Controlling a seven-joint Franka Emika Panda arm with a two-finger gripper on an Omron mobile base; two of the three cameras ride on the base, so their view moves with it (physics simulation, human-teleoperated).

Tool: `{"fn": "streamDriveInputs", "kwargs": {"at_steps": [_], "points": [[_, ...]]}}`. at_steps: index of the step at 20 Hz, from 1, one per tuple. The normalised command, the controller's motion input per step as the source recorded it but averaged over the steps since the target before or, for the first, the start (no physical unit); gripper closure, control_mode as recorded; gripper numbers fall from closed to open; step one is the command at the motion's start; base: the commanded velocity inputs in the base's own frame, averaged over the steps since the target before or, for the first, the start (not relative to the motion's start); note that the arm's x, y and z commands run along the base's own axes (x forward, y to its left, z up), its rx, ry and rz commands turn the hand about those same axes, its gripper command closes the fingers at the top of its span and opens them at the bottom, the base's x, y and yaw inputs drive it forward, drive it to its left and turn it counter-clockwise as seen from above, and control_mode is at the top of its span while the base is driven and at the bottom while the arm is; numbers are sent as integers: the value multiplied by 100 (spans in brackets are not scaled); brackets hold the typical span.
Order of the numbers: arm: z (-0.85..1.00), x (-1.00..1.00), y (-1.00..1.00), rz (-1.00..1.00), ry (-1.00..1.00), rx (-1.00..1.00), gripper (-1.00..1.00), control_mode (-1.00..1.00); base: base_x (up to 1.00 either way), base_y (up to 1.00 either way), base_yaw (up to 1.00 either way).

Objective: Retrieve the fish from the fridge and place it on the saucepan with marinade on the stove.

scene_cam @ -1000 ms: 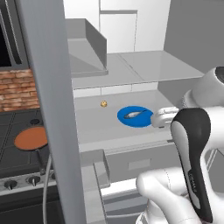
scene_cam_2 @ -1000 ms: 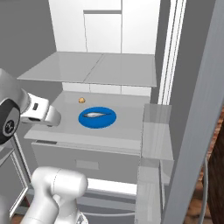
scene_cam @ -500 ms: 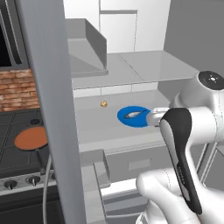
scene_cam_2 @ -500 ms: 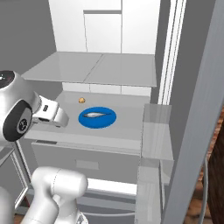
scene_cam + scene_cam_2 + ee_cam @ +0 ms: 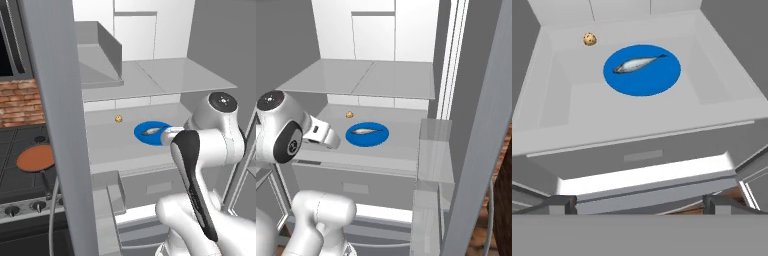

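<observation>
Reaching into the open fridge for the fish

The claw hung released and empty, its tips spread wide, in front of the shelf and short of the blue plate where the fish lay near a small yellow lump. A good approach would go forward over the shelf edge, turn the tips across the slim body, and close at its thick middle. The saucepan of marinade waited on the stove.

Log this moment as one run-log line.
phase: approach | claw: open, empty, short of shelf | fish: on blue plate, fridge open | saucepan: on stove
</observation>
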Motion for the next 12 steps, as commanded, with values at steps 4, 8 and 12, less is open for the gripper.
{"fn": "streamDriveInputs", "kwargs": {"at_steps": [4,8,12], "points": [[-10,41,0,-11,-3,0,-100,-100,0,0,0],[0,35,0,-12,-5,0,-100,-100,0,0,0],[0,34,0,-11,-4,0,-100,-100,0,0,0]]}}
